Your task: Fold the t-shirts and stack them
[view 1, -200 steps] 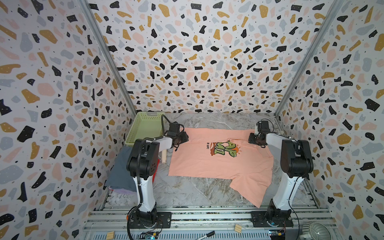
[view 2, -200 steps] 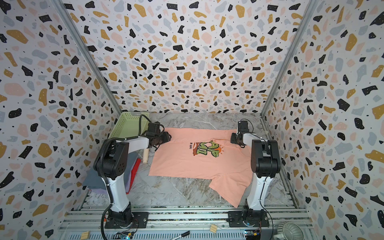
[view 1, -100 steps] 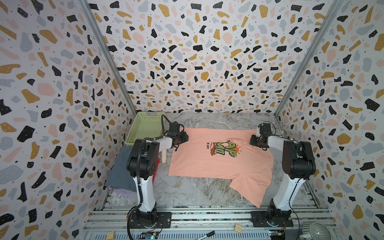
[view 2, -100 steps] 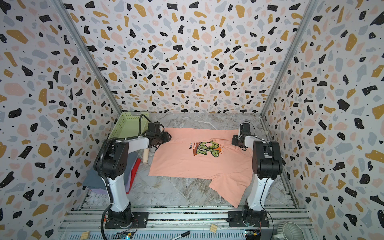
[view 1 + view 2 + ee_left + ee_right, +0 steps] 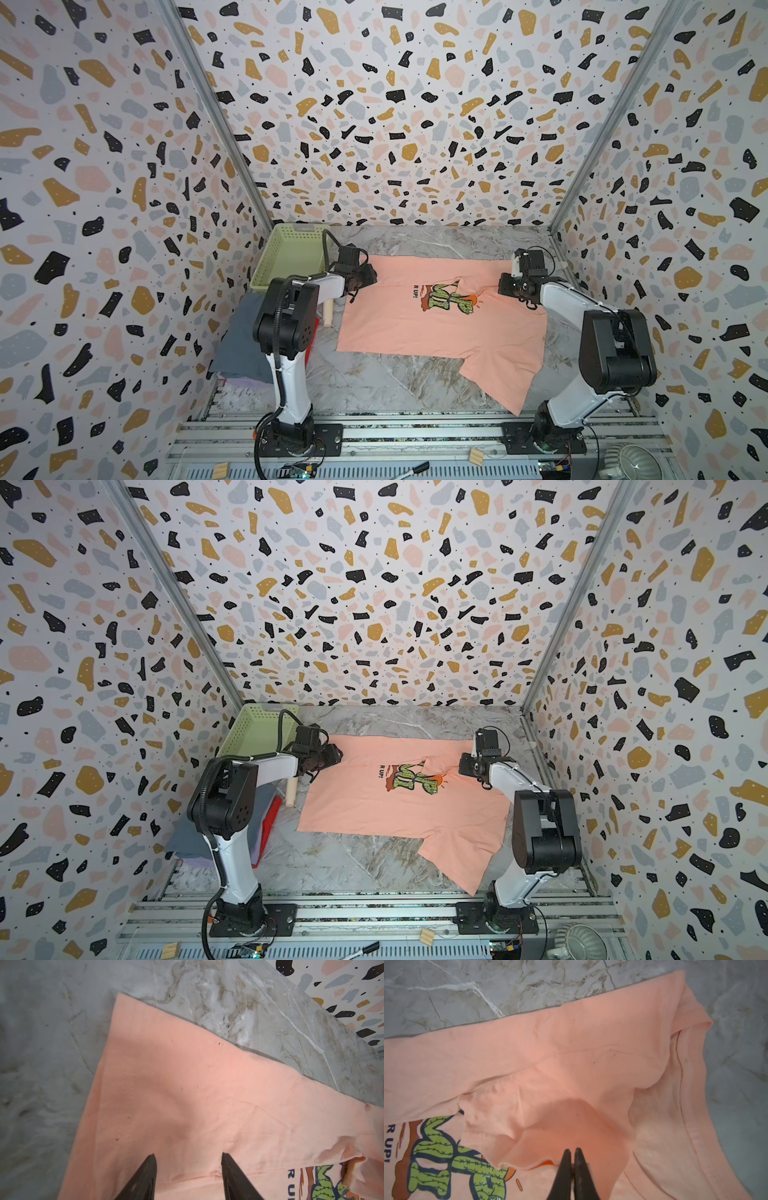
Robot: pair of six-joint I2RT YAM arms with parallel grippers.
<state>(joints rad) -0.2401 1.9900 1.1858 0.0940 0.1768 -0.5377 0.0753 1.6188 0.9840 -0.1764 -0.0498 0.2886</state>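
The walls (image 5: pixel 374 124) all around were white with lots of coloured spots. The table (image 5: pixel 415 243) was grey stone with white lines. The peach shirt (image 5: pixel 415 328) lay in the middle of the table, spread wide and mostly flat. Its far side, at twelve o'clock, was turned over onto itself. The flap hid part of the green cactus picture (image 5: pixel 451 297), and only "R UP!" of the words showed. One sleeve (image 5: pixel 503 374) stuck out loose at five o'clock.

The left gripper (image 5: pixel 188 1155) hung over the ten o'clock corner of the peach shirt. Its two fingers stood apart and held nothing. The right gripper (image 5: pixel 572 1150) was at the two o'clock side. Its fingers were pressed together, and the cloth bunched up toward them, so it looked like it was pinching the edge of the flap.

At eight o'clock sat a pile of folded shirts. A grey shirt (image 5: pixel 243 332) was on top, a purple shirt (image 5: pixel 243 379) peeked out under it, and a red shirt (image 5: pixel 269 818) showed at the edge. Those looked done. A green basket (image 5: pixel 291 253) stood at ten o'clock, and a wooden stick (image 5: pixel 328 313) lay near it.

I think the job was a good way along. The peach shirt was only started. It needed more folds, with the sleeve tucked in, and then a ride onto the pile.
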